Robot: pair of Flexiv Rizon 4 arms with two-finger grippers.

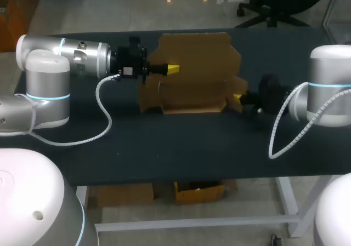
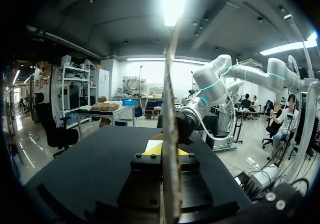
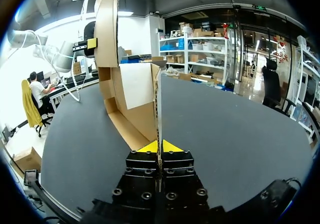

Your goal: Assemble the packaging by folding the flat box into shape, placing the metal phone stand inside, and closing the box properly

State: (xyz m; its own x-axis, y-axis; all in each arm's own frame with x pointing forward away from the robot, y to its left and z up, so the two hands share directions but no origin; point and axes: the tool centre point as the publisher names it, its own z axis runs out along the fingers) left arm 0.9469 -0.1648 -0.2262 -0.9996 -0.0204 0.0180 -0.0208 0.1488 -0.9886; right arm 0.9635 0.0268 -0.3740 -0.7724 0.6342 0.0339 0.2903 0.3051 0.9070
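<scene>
The brown cardboard box blank point(image 1: 192, 70) stands lifted off the black table point(image 1: 164, 147), held between both arms. My left gripper point(image 1: 170, 68) is shut on the left part of its large back panel; in the left wrist view the sheet point(image 2: 170, 109) runs edge-on between the yellow tips of that gripper point(image 2: 162, 148). My right gripper point(image 1: 237, 98) is shut on a flap at the lower right; in the right wrist view the thin flap edge point(image 3: 159, 109) sits pinched by the gripper point(image 3: 159, 146), with folded panels point(image 3: 132, 92) beyond. No metal phone stand is in view.
Dark tabletop stretches in front of the box towards the near edge point(image 1: 181, 172). My left arm's white cable point(image 1: 101, 101) loops over the table's left part, and my right arm's cable point(image 1: 279, 131) hangs over its right part.
</scene>
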